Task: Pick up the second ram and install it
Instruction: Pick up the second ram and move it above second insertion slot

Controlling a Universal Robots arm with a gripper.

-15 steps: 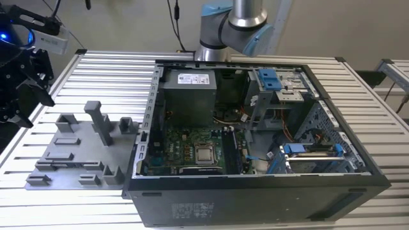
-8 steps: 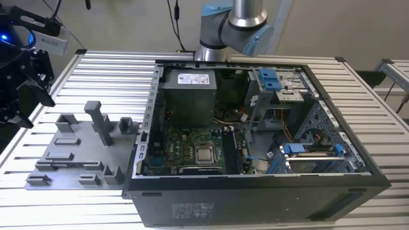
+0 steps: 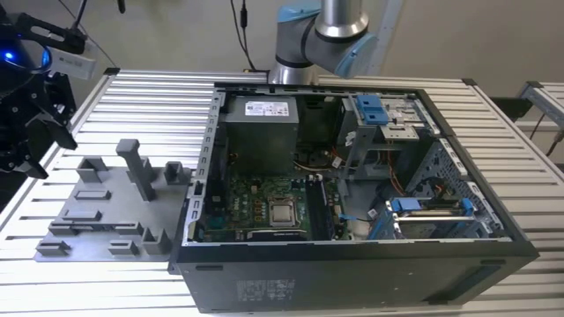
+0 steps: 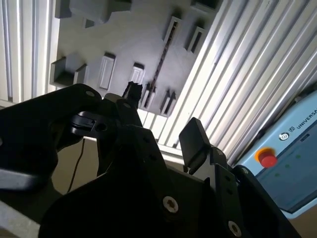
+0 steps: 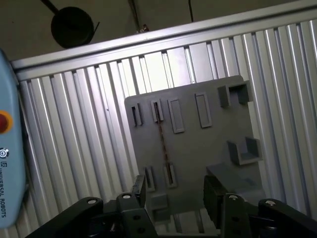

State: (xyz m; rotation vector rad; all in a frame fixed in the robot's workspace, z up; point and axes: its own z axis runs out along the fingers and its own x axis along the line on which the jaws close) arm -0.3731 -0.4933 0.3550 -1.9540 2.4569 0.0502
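Both wrist views:
- The gripper (image 5: pixel 176 187) (image 4: pixel 163 111) sits nearest the lens. Its dark fingers (image 5: pixel 213 196) stand apart with nothing between them, and their roots are cut off by the frame edge.
- Beyond the fingers lies the grey tray (image 5: pixel 198 148) (image 4: pixel 114 44).
- The ram (image 5: pixel 161 140) (image 4: pixel 161 55) stands on its edge in the tray. It is held at each end between paired slot blocks and is clear of the gripper.
- Only the ram's thin edge shows. Its chips and label cannot be made out.
- The tray rests on the ribbed desk (image 5: pixel 74 139) (image 4: pixel 237 74).
- A pale blue pendant (image 5: pixel 7 163) (image 4: pixel 282 163) with a red button lies past the desk edge and is cut off.

Exterior view:
- The open case (image 3: pixel 352 277) is nearest, and its front wall hides the lower interior.
- Inside are the motherboard (image 3: pixel 264 198) and, farther back, the power supply (image 3: pixel 260 132).
- The dark memory slots are too dim to tell whether they are filled.
- The tray (image 3: pixel 105 205) lies just beside the case, on the exterior view's left. The ram cannot be picked out on it from here.
- A black assembly (image 3: pixel 26 125) with a blue light is cut off at the exterior view's left edge.
- The arm (image 3: pixel 321 30) rises behind the case, with its top out of frame.
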